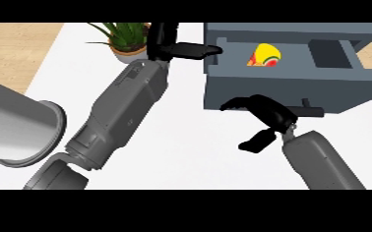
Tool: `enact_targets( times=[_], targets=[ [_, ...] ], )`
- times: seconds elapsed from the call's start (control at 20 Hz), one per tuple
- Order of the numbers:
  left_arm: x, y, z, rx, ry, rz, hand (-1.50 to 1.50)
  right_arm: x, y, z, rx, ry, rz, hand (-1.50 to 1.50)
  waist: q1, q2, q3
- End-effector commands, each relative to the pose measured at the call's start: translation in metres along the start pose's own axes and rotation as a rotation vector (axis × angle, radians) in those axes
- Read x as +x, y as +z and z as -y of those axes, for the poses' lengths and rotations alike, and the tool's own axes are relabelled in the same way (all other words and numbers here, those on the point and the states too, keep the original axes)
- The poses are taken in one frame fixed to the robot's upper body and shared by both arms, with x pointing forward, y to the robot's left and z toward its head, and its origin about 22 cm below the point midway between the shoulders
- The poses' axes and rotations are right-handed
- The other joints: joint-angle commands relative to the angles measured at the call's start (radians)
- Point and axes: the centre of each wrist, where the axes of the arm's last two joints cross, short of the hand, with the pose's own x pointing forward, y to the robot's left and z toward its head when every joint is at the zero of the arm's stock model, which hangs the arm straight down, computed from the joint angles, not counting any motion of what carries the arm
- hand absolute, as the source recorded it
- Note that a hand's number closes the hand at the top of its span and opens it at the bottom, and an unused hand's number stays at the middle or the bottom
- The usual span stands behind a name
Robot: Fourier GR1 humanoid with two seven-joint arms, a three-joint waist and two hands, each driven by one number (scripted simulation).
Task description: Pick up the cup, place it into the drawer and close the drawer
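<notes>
Fingers of the right hand (267,114) are spread and slightly bent, holding nothing, at the drawer (276,86) front beside its handle (312,111). The left hand (169,42) is empty too, fingers straight by the drawer's left wall. The cup (265,55) lies inside, so 1 step seems left: closing. Push flat on the front's middle so it slides straight. The plant (127,37) and pot (29,128) stand well apart; only the left fingers might obstruct.

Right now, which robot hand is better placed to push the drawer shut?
The right robot hand: it is at the front of the drawer, with the cup already inside. The left robot hand is off by its far left corner.
</notes>
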Motion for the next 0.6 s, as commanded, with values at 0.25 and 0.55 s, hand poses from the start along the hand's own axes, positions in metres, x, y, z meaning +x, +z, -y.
enact_targets(
  times=[0.25, 0.55],
  targets=[
    [0.004, 0.010, -0.042, -0.002, 0.040, 0.008, -1.50, -0.052, -0.036, 0.029, -0.119, -0.012, -0.034, 1.50, 0.070, 0.012, 0.003],
    [-0.001, 0.024, -0.057, -0.013, 0.048, -0.006, -1.50, -0.060, -0.025, 0.098, -0.316, -0.055, -0.008, 1.50, 0.109, 0.020, 0.004]
  ],
)
